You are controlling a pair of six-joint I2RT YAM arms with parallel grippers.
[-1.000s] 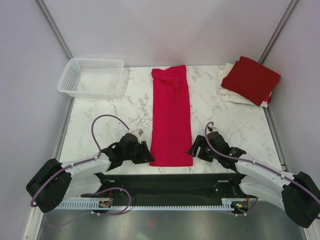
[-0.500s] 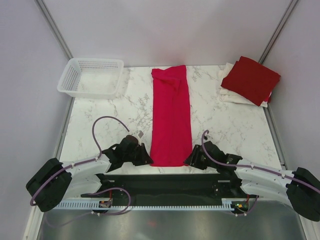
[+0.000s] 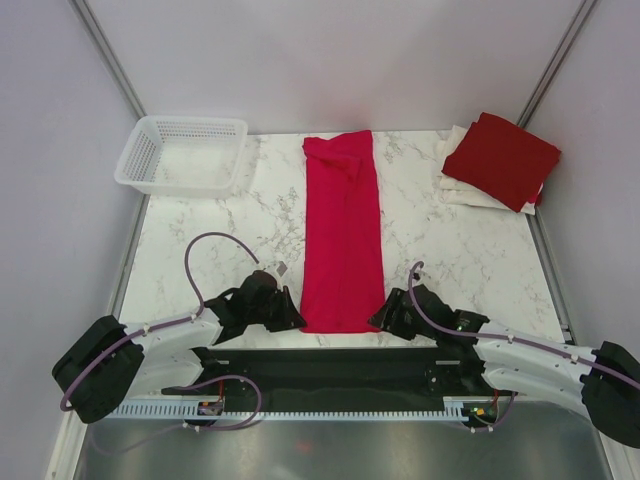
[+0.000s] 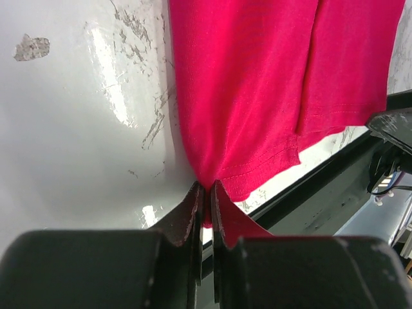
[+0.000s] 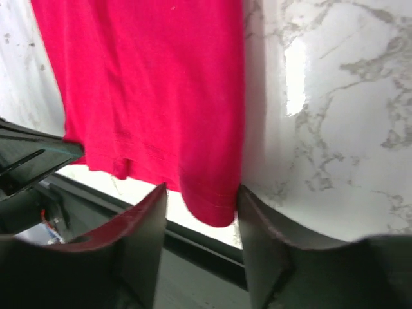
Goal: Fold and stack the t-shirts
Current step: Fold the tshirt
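A bright crimson t-shirt (image 3: 343,235), folded into a long narrow strip, lies down the middle of the marble table. My left gripper (image 3: 296,318) is shut on its near left corner (image 4: 207,183). My right gripper (image 3: 385,319) is open, its fingers (image 5: 145,219) straddling the near right corner (image 5: 215,206) of the shirt. A darker red folded t-shirt (image 3: 502,158) lies on top of white folded shirts (image 3: 456,186) at the back right.
A white plastic mesh basket (image 3: 183,153) stands at the back left. The table's near edge and a black rail (image 3: 330,365) run just below both grippers. Bare marble lies on either side of the strip.
My right gripper has moved in toward the shirt's near right corner and now straddles it. My left gripper has held its place at the near left corner.
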